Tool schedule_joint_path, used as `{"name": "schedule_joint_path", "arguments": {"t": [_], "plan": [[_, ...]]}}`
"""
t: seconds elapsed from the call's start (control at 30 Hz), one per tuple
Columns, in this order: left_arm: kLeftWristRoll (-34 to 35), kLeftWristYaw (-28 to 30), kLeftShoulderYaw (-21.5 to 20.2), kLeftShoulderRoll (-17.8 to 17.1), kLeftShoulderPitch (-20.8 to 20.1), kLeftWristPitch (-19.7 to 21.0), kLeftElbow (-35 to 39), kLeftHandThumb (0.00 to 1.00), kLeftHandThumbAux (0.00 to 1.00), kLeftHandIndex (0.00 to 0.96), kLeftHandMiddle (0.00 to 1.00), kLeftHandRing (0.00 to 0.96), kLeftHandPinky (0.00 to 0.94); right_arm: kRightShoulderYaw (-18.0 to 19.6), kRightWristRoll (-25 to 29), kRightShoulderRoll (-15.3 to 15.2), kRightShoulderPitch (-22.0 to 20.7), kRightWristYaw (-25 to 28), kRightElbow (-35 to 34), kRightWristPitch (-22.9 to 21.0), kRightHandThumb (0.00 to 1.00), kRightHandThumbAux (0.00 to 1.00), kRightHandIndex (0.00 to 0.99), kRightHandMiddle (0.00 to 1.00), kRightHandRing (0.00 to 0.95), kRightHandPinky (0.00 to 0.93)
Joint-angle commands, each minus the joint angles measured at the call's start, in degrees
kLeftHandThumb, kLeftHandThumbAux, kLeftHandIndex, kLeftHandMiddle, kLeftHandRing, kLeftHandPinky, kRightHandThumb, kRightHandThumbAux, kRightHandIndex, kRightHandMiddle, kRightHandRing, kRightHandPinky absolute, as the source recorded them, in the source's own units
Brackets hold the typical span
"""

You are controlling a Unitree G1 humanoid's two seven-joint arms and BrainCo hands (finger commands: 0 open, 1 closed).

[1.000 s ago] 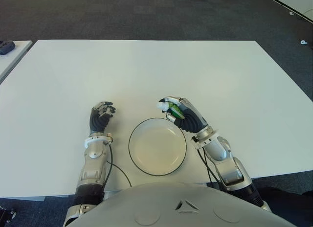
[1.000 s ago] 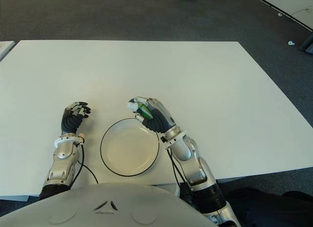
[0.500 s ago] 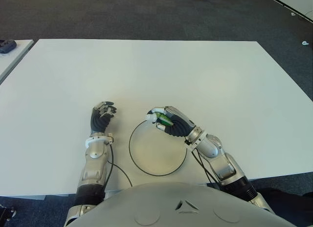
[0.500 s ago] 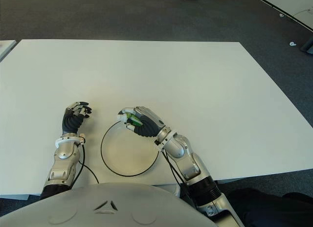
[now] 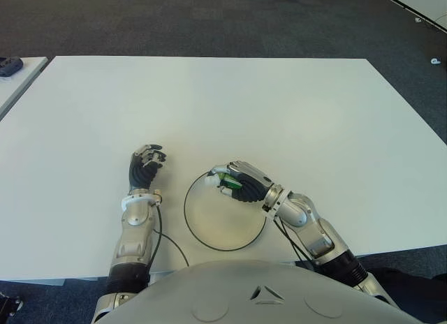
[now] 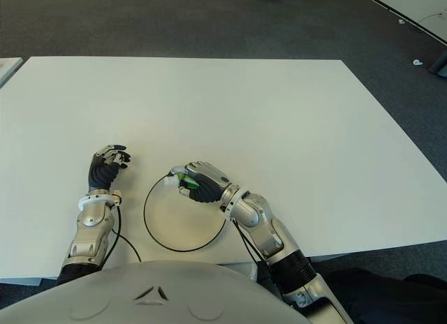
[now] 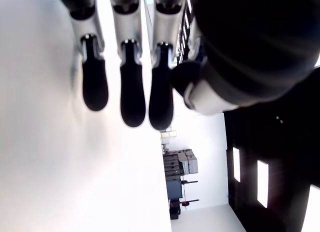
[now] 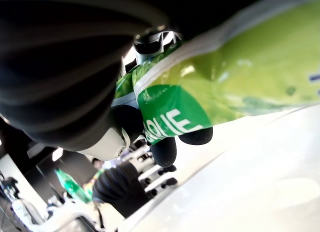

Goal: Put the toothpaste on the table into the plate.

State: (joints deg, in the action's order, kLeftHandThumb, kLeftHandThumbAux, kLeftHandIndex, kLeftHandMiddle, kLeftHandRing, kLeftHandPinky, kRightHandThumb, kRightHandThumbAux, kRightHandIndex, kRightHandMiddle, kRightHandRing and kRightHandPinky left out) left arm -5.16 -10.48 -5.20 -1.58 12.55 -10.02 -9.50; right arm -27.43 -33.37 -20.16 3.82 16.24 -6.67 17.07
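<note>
A white plate with a dark rim lies on the white table near its front edge. My right hand hovers low over the plate's far part, its fingers curled around a green and white toothpaste tube, whose white cap end points to the left. In the right wrist view the green tube fills the palm, with the fingers wrapped around it above the plate's white surface. My left hand shows left of the plate, fingers curled and holding nothing.
A black cable runs along the table by my left forearm, close to the plate's left rim. Dark carpet lies beyond the table's far edge. Another table's corner shows at far left.
My right hand has carried the toothpaste leftward and down, from beyond the plate's far right rim to low over the plate's far part. The left hand has not moved.
</note>
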Motion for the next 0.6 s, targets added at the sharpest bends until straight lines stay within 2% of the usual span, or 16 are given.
{"name": "schedule_joint_path", "arguments": {"t": [0.03,0.1,0.23,0.3,0.4,0.6], "plan": [[-0.79,-0.26,0.33,0.05,0.18,0.06,-0.60,0.706,0.719,0.430,0.551,0.543,0.524,-0.66,-4.05,-0.74,-1.39,0.09,1.12,-2.16,0.706,0.708,0.424,0.718,0.717,0.689],[-0.78,-0.30,0.31,0.12,0.19,0.15,-0.53,0.706,0.719,0.430,0.547,0.537,0.512,-0.96,-5.57,-1.08,-1.66,0.59,0.90,-2.87,0.613,0.561,0.278,0.441,0.481,0.523],[-0.87,-0.34,0.28,0.15,0.09,0.58,-0.50,0.705,0.719,0.429,0.541,0.531,0.503,-1.42,-8.02,-1.67,-1.98,1.29,0.27,-3.96,0.556,0.464,0.154,0.217,0.258,0.336],[-0.94,-0.36,0.28,0.20,-0.03,0.72,-0.56,0.705,0.719,0.429,0.539,0.530,0.503,-1.71,-10.03,-2.03,-2.18,1.63,-0.45,-4.84,0.534,0.415,0.068,0.094,0.116,0.168],[-1.03,-0.38,0.29,0.27,-0.09,0.72,-0.58,0.705,0.719,0.429,0.539,0.530,0.509,-1.92,-11.68,-2.19,-2.25,1.91,-1.20,-5.65,0.516,0.369,0.022,0.030,0.038,0.055],[-0.96,-0.21,0.20,0.18,-0.05,0.89,-0.41,0.705,0.720,0.429,0.538,0.526,0.505,-1.48,-11.97,-1.87,-1.56,0.68,-2.45,-5.89,0.435,0.246,0.002,0.003,0.003,0.005]]}}
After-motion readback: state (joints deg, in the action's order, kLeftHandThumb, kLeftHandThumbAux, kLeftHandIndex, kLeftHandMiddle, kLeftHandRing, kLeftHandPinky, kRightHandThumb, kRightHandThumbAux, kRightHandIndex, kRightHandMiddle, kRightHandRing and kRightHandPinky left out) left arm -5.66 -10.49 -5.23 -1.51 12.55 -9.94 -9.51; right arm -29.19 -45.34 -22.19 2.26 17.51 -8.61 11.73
